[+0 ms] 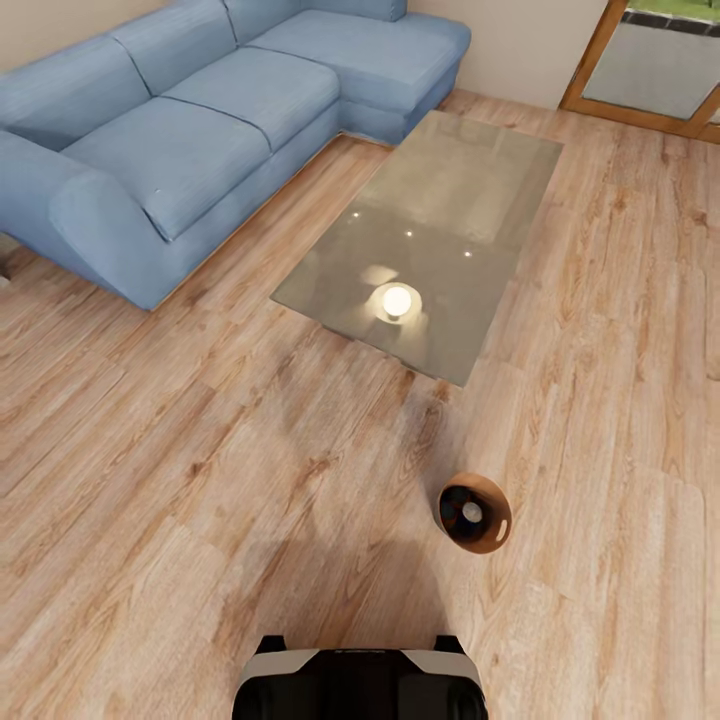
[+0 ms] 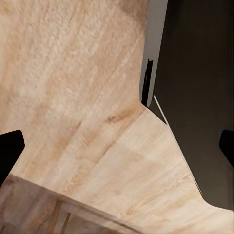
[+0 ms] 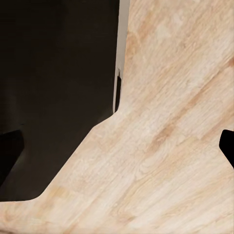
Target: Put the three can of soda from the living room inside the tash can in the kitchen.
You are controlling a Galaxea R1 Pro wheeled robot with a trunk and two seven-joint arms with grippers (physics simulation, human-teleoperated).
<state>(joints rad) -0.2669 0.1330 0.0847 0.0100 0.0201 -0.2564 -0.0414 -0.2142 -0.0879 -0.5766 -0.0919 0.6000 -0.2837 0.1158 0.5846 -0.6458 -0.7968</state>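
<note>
Your head view starts at its left with the light-blue sectional sofa (image 1: 200,120), soft-cushioned and L-shaped, sitting on the wood plank floor (image 1: 150,480) of the living room. Next comes the low coffee table (image 1: 430,240), a grey glass rectangle with a glossy top that mirrors a round lamp and small ceiling lights. Off the table's near right corner, the tash can (image 1: 474,513) lies on the floor, a round tapered bucket with a glossy orange-brown inside. In it you see one can of soda (image 1: 471,513), its silver top showing. The robot base (image 1: 360,685) shows at the bottom edge. Your left gripper (image 2: 117,146) hangs over bare planks, fingertips spread wide. Your right gripper (image 3: 117,146) does likewise, wide apart and holding nothing.
</note>
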